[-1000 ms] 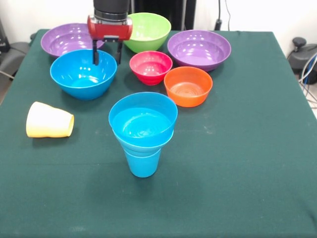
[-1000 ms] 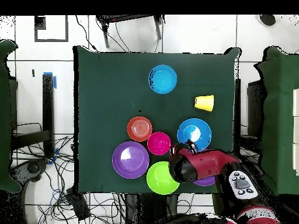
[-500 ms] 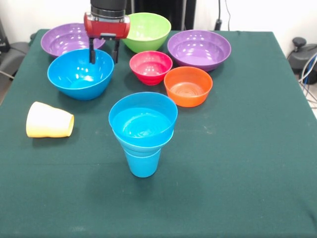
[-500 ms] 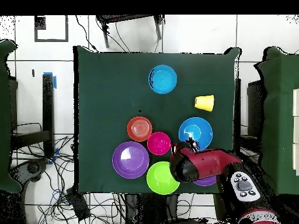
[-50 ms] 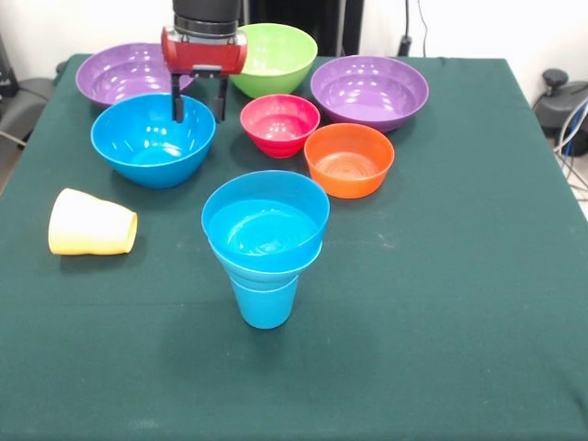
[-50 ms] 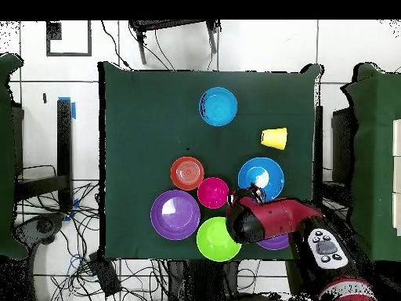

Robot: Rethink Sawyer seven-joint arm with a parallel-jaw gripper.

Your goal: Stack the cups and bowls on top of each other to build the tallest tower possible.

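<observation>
The tower (image 5: 265, 239) stands at the front middle: a sky-blue cup (image 5: 265, 301) with blue bowls nested in its mouth, also seen from above as the tower (image 6: 218, 106). A pale yellow cup (image 5: 90, 223) lies on its side at the left. My gripper (image 5: 198, 106) is open, its fingers straddling the far right rim of a large blue bowl (image 5: 152, 142). One finger is inside the bowl and one is outside. In the overhead view the gripper (image 6: 252, 190) sits at the edge of that blue bowl (image 6: 262, 174).
Behind stand two purple bowls (image 5: 119, 72) (image 5: 369, 89), a lime green bowl (image 5: 276, 55), a pink-red bowl (image 5: 279, 122) and an orange bowl (image 5: 349, 158). The dark green table (image 5: 459, 276) has a white floor and cables around it.
The gripper shifted left and then back right at the big blue bowl's rim. The bowl slid a little left and right with it. Nothing else moved.
</observation>
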